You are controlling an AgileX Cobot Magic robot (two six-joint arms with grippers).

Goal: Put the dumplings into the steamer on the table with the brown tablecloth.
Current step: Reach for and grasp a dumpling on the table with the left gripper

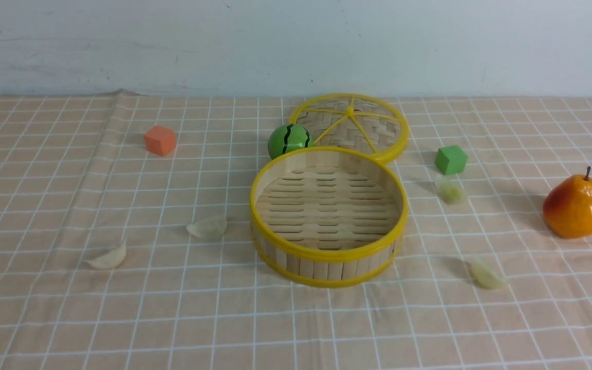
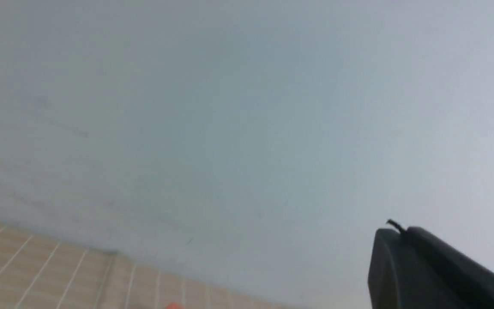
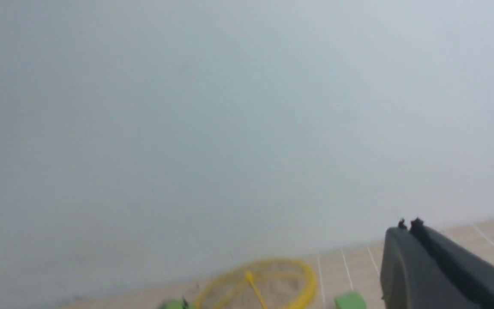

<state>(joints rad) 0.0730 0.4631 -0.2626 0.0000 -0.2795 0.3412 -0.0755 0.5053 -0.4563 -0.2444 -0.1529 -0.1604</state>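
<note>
Your left hand (image 2: 401, 234) is pressing its 2 dark fingers together, closed on nothing. It is pointing at the pale wall (image 2: 247, 107), with a strip of the tablecloth (image 2: 37, 274) showing beyond it. Your right hand (image 3: 408, 226) is doing the same, with its fingers meeting and nothing between them. Beyond it, the lid (image 3: 260, 283) and the green cube (image 3: 350, 301) are showing blurred on the cloth.

In the front view, the steamer (image 1: 329, 254) is sitting open near the middle of the tabletop, and its slatted floor is lying bare. All 4 dumplings (image 1: 207, 226) are lying on the tablecloth outside it, 2 on each side:
- 1 dumpling is resting near the steamer's left wall.
- A 2nd dumpling (image 1: 107, 257) is lying farther left and nearer to you.
- A 3rd dumpling (image 1: 450, 190) is sitting to the steamer's right, just in front of the green cube.
- A 4th dumpling (image 1: 487, 275) is lying off the steamer's near-right side.

The lid is lying just behind the steamer, with its near edge hiding behind the steamer's rim. A green striped ball (image 1: 289, 140) is sitting at the lid's left edge. An orange cube (image 1: 160, 140) is standing well off to the left, and a pear (image 1: 574, 205) is standing upright far out on the right.
</note>
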